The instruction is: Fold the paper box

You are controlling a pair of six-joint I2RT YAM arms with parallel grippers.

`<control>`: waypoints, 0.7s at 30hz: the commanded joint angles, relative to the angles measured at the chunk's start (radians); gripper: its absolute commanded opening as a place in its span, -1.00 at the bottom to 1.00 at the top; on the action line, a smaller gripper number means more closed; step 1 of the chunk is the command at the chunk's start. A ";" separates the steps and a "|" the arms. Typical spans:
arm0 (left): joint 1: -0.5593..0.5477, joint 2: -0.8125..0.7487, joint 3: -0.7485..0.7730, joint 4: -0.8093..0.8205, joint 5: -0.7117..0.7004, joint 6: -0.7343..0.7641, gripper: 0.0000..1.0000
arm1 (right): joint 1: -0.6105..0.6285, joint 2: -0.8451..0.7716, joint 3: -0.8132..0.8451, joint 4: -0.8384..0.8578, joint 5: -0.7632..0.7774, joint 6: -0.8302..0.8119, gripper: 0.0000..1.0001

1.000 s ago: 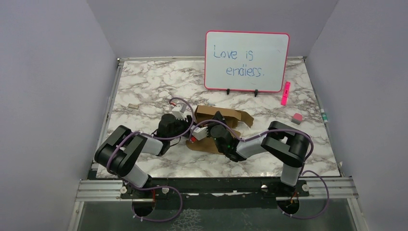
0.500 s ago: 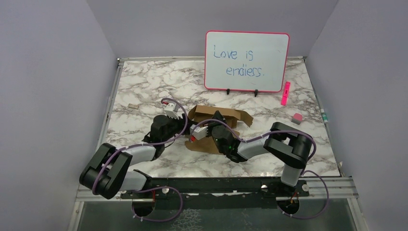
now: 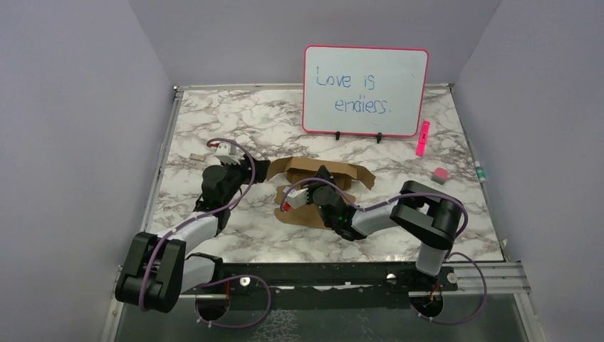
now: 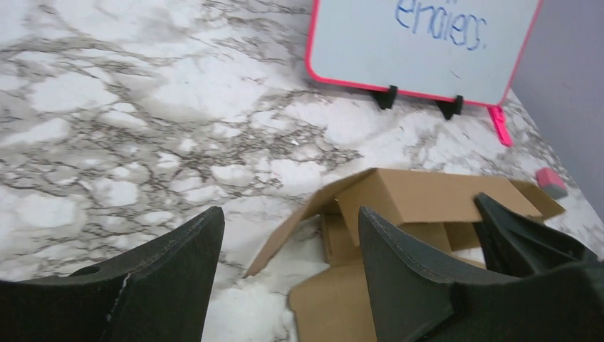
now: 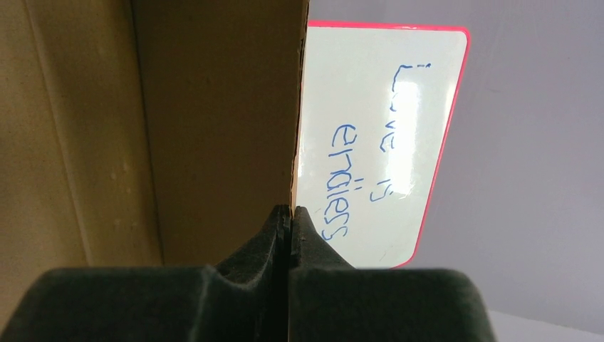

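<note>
Marble-look table (image 3: 214,114) carries paper box (image 3: 303,165) at ctr, whiteboard (image 3: 365,90) at back, pink marker (image 3: 423,137) & small pink block (image 3: 439,174), poss. an eraser, at rt, cardboard scrap (image 3: 194,156) at left.

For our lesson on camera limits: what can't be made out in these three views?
- Top view: the right arm hides the paper box's middle.
- Right wrist view: the paper box blocks the whiteboard's lower edge.
- Left wrist view: the top edge crops the whiteboard.
- Top view: the object at the table's right edge is too small to identify.
</note>
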 commanded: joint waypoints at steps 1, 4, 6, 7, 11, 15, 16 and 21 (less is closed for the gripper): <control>0.085 0.049 0.053 0.022 -0.047 0.019 0.40 | 0.000 -0.017 -0.005 -0.041 -0.005 0.014 -0.96; 0.130 0.110 0.091 0.021 -0.023 0.034 0.39 | 0.000 -0.025 -0.002 -0.056 -0.005 0.020 -0.97; 0.149 0.166 0.121 0.021 0.009 0.057 0.38 | -0.001 -0.028 -0.002 -0.058 -0.006 0.021 -0.96; 0.152 0.198 0.135 0.020 0.025 0.066 0.37 | 0.000 -0.027 -0.001 -0.058 -0.006 0.022 -0.97; 0.154 0.305 0.198 0.022 0.121 0.099 0.36 | 0.000 -0.027 -0.003 -0.061 -0.009 0.025 -0.97; 0.152 0.399 0.251 0.021 0.256 0.111 0.24 | 0.000 -0.014 0.002 -0.051 -0.011 0.018 -0.97; 0.149 0.411 0.257 0.022 0.281 0.113 0.22 | 0.000 -0.011 0.002 -0.044 -0.010 0.014 -0.97; 0.126 0.434 0.255 0.022 0.369 0.138 0.20 | 0.000 -0.005 -0.001 -0.013 -0.010 -0.005 -0.97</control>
